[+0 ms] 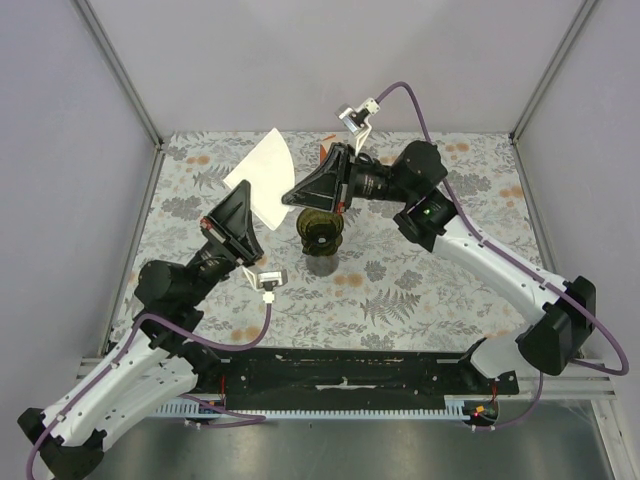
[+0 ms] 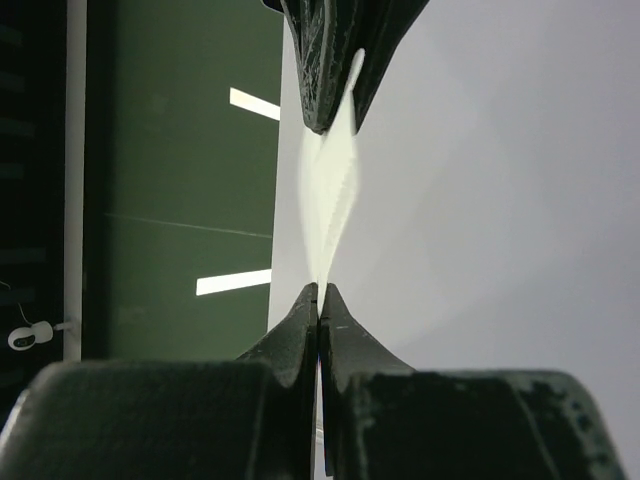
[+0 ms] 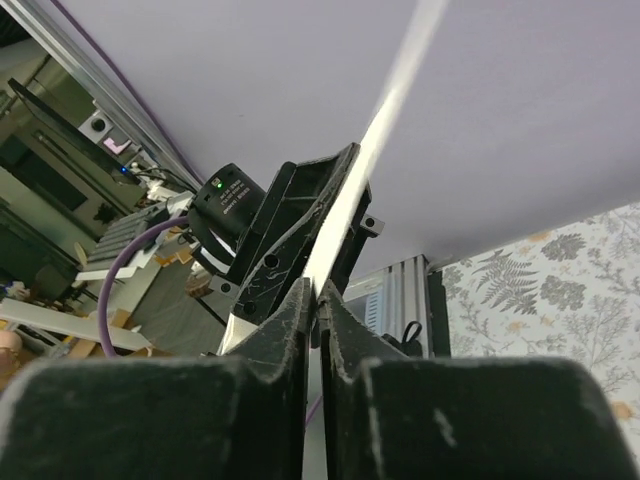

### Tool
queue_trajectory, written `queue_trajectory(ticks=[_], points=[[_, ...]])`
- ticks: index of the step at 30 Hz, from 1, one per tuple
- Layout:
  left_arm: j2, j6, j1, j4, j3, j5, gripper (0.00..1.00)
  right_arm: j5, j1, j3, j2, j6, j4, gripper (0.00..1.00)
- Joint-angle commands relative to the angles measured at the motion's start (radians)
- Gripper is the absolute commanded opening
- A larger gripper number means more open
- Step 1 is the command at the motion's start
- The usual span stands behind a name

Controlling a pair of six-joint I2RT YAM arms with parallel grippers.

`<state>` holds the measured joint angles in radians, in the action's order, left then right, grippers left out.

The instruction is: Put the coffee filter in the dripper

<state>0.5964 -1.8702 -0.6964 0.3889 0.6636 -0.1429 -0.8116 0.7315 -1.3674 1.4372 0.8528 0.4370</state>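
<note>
The coffee filter (image 1: 263,172) is a white paper fan held in the air over the back left of the table. My left gripper (image 1: 256,218) is shut on its lower edge, and my right gripper (image 1: 291,197) is shut on its right corner. In the left wrist view the filter (image 2: 330,200) runs edge-on from my shut left gripper (image 2: 319,290) up to the right gripper (image 2: 335,100). In the right wrist view my right gripper (image 3: 318,290) pinches the filter (image 3: 390,110), with the left gripper (image 3: 285,230) beyond. The dark green dripper (image 1: 320,230) stands on its grey cup (image 1: 322,264), just in front of the right gripper.
The floral tablecloth (image 1: 430,290) covers the table inside grey walls with metal posts (image 1: 120,70). An orange sliver (image 1: 322,149) shows behind the right gripper. Purple cables loop off both wrists. The arm bases sit on the black rail (image 1: 340,375) at the near edge.
</note>
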Motion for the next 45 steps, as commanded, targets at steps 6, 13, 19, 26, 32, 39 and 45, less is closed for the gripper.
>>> queue_trajectory(ticks=[6, 13, 19, 26, 32, 39, 45], points=[[-0.023, -0.03, -0.006, -0.163, 0.028, 0.014, 0.07, 0.037, -0.001, -0.059, -0.012, -0.101, -0.093, 0.0], [0.023, 0.239, -0.008, -0.692, 0.266, 0.138, 0.71, 0.305, -0.02, -0.067, -0.121, -0.417, -0.499, 0.0], [0.322, 0.844, -0.009, -1.175, 0.727, 0.187, 0.73, 0.439, -0.02, -0.071, -0.162, -0.517, -0.658, 0.0], [0.56, 1.405, -0.009, -1.478, 1.044, -0.036, 0.89, 0.375, -0.02, -0.088, -0.141, -0.456, -0.667, 0.0], [0.577, 1.539, -0.014, -1.428, 1.053, -0.129, 0.91, 0.256, -0.018, -0.073, -0.129, -0.354, -0.597, 0.0], [0.605, 1.536, -0.032, -1.388, 1.067, -0.133, 0.93, 0.255, -0.007, -0.041, -0.147, -0.293, -0.538, 0.0], [0.634, 1.551, -0.045, -1.363, 1.093, -0.149, 0.94, 0.229, -0.001, -0.033, -0.135, -0.252, -0.479, 0.0]])
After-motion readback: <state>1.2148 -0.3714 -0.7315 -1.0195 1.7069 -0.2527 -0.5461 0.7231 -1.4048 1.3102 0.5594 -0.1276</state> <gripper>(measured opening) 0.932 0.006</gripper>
